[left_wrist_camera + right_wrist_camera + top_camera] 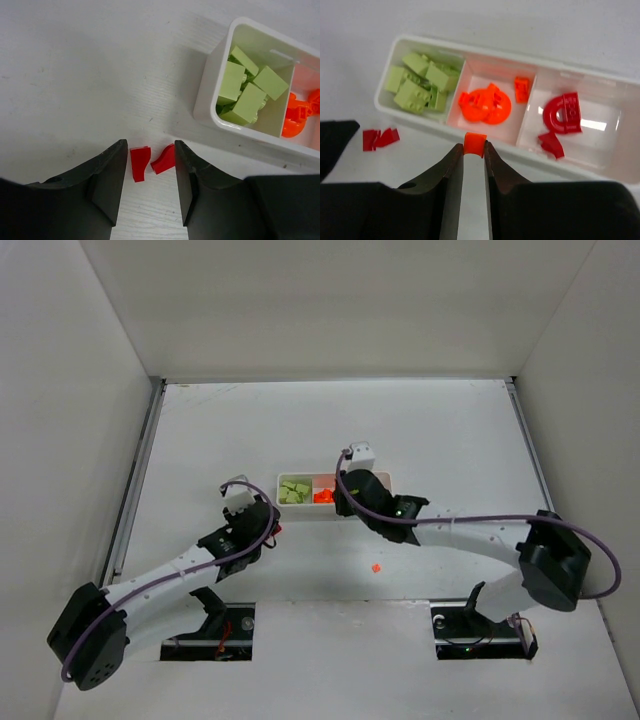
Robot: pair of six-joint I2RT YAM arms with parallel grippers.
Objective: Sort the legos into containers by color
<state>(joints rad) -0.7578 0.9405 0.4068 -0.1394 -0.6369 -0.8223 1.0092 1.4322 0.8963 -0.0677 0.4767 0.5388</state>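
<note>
White tray holds green, orange, red legos; right gripper pinches orange brick at its six-o'clock rim; left gripper gapes around two red bricks.

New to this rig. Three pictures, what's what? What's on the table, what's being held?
Two robot arms, each ending in a two-finger gripper, are bolted at the near edge of a white table. The overhead picture looks down from behind them; the other two come from a camera on each wrist, looking past its own fingers.

On the table sits a white tray with three compartments: green bricks, orange pieces, red pieces.

The right gripper is shut on one orange brick, just short of the tray's near wall. The left gripper is open, its fingers either side of two red bricks lying on the table. One more orange brick lies loose.
</note>
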